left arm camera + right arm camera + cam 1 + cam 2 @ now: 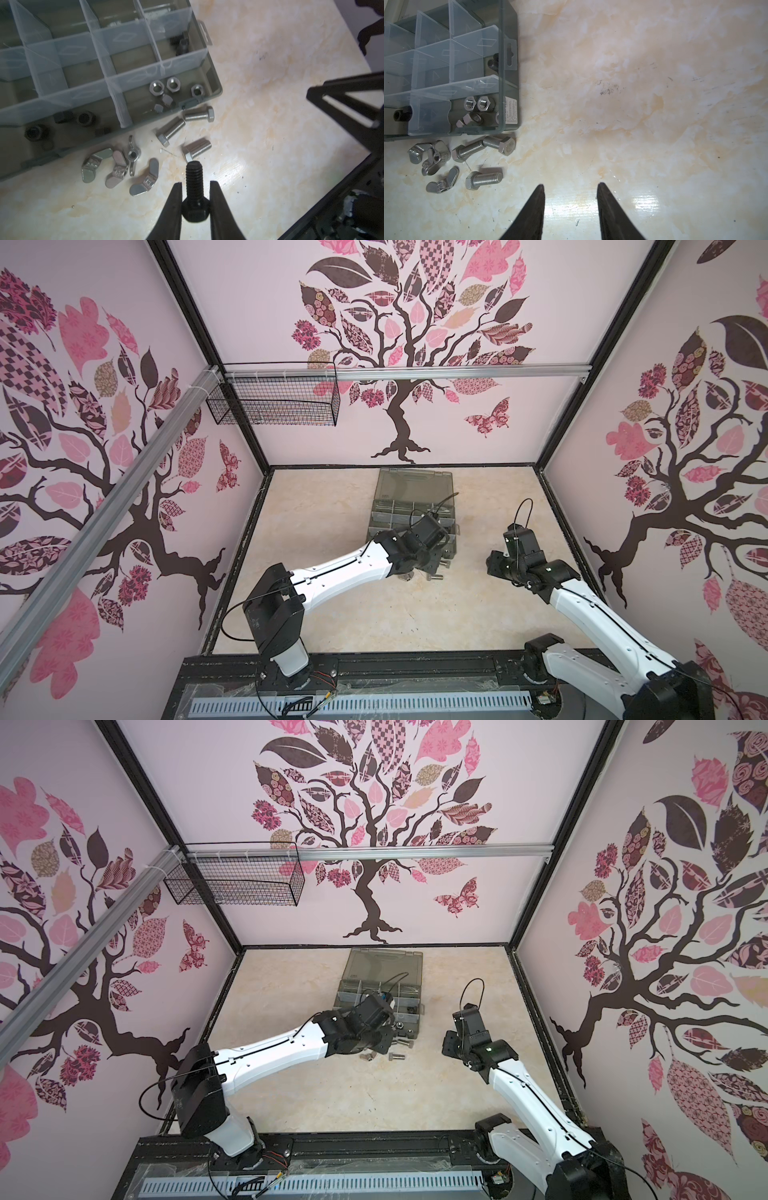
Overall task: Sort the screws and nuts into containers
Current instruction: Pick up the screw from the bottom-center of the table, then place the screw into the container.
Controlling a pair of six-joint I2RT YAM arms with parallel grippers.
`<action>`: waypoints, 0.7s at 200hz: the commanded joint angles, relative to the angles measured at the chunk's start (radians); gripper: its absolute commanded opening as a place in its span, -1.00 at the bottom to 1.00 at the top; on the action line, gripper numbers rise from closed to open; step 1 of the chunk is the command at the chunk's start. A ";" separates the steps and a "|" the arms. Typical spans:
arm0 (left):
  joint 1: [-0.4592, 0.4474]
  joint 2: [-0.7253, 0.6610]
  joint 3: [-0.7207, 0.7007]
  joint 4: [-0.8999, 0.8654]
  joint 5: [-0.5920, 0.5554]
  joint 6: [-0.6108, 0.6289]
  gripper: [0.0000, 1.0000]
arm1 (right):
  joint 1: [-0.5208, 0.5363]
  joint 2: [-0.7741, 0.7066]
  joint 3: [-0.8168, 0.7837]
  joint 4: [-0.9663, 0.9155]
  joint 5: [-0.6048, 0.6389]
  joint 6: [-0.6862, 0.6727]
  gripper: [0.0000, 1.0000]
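My left gripper (195, 182) is shut on the hex head of a black screw (195, 211), held well above the table with its shank pointing forward. Ahead of it lie three silver screws (196, 149) and several silver wing nuts (143, 182), just outside the grey organizer case (216, 83). The case's near corner container holds silver hex nuts (156, 87), the one beside it black nuts (85, 118), and another a black screw (182, 44). My right gripper (570, 184) hovers open and empty over bare table, to the right of the silver screws (483, 179) and the case (508, 83).
In both top views the case's lid (411, 485) lies open towards the back wall. A black wire mesh basket (274, 402) hangs on the rail at the back left, well above the table. The two arms' wrists stand close together near the case's front right corner.
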 commanded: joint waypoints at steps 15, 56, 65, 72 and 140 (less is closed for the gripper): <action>0.083 0.157 0.169 0.014 0.057 0.048 -0.56 | -0.004 0.019 0.039 -0.009 -0.013 -0.009 -0.12; 0.100 0.336 0.384 -0.014 0.089 0.097 -0.56 | -0.004 0.019 0.030 0.000 -0.036 -0.010 -0.13; 0.105 0.371 0.426 -0.024 0.090 0.098 -0.56 | -0.004 0.018 0.027 0.000 -0.043 -0.008 -0.14; 0.111 0.392 0.447 -0.022 0.094 0.097 -0.57 | -0.004 0.017 0.025 -0.001 -0.047 -0.009 -0.14; 0.176 0.529 0.582 0.031 0.159 0.081 -0.56 | -0.005 0.028 0.028 0.006 -0.055 -0.030 -0.13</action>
